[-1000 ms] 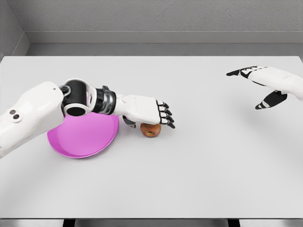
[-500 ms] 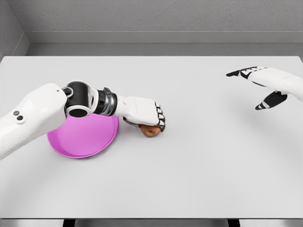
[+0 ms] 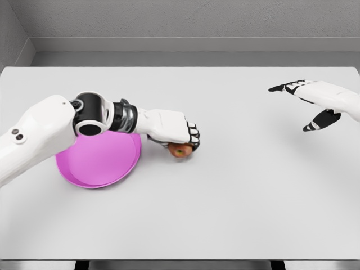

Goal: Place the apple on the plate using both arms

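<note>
Left hand (image 3: 175, 129): and here it is, reaching in from the lower left across the table, knuckles up, fingers (image 3: 194, 136) curled down over the top of the apple, closed around it in a grasp.

Apple (image 3: 181, 150): reddish with a yellow-green patch, only its lower half showing beneath the white palm (the top is hidden by the hand). It sits just right of the plate, clear of the rim; whether it touches the table or hangs a shade above it, I cannot tell.

Plate (image 3: 95, 163): magenta, round and shallow, flat on the table at left of centre. Its upper left part is covered by the left forearm and the black-and-white wrist joint; nothing lies in the visible part.

Right hand (image 3: 315, 101): over at the far right edge, well apart from apple and plate, held above the table. Fingers stretched out and spread, dark fingertips pointing left, thumb hanging lower and separate; it holds nothing.

Table (image 3: 236, 197): pale grey-white, wide, filling most of the view, with soft shadows under the plate and the gripping hand.

Wall (image 3: 185, 22): grey, rough-textured, behind the table's far edge.
</note>
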